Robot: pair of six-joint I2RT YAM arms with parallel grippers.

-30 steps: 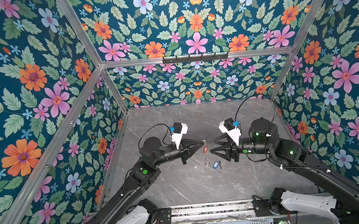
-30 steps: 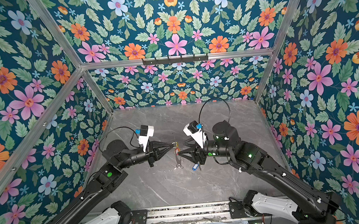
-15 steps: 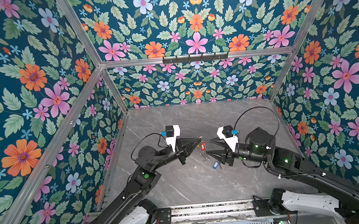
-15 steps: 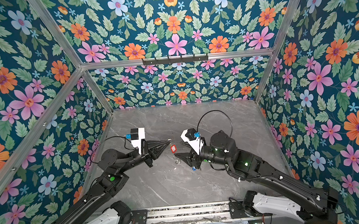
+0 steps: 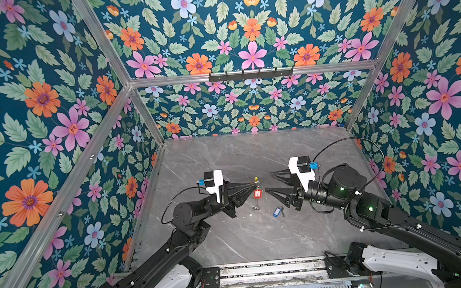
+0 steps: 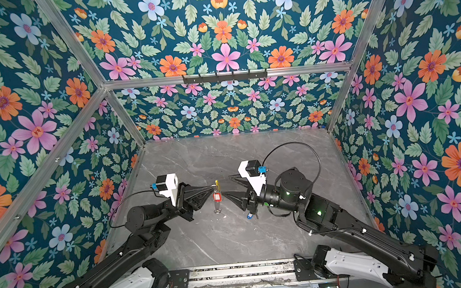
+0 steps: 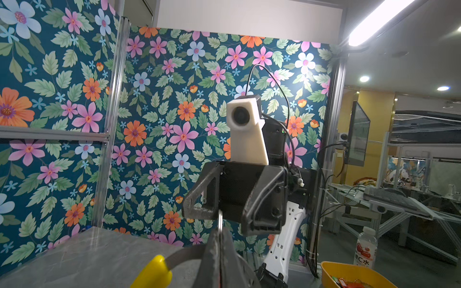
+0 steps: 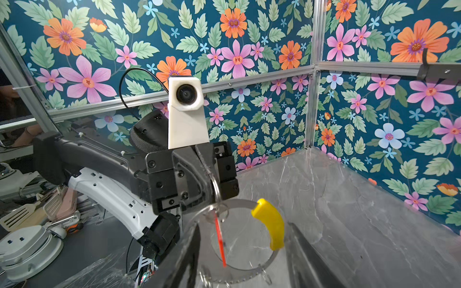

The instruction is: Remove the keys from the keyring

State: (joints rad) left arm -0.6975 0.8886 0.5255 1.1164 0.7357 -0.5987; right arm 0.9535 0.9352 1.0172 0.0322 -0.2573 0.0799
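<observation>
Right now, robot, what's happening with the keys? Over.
Left hand shut on keyring, held above table. Right hand open, empty. Red-tag key on ring; blue-tag key off, on table. Nothing in the way.

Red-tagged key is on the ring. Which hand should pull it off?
Right. The right hand is open, empty and faces the red-tagged key hanging from the keyring; the left hand is shut on the keyring, so it is occupied.
</observation>
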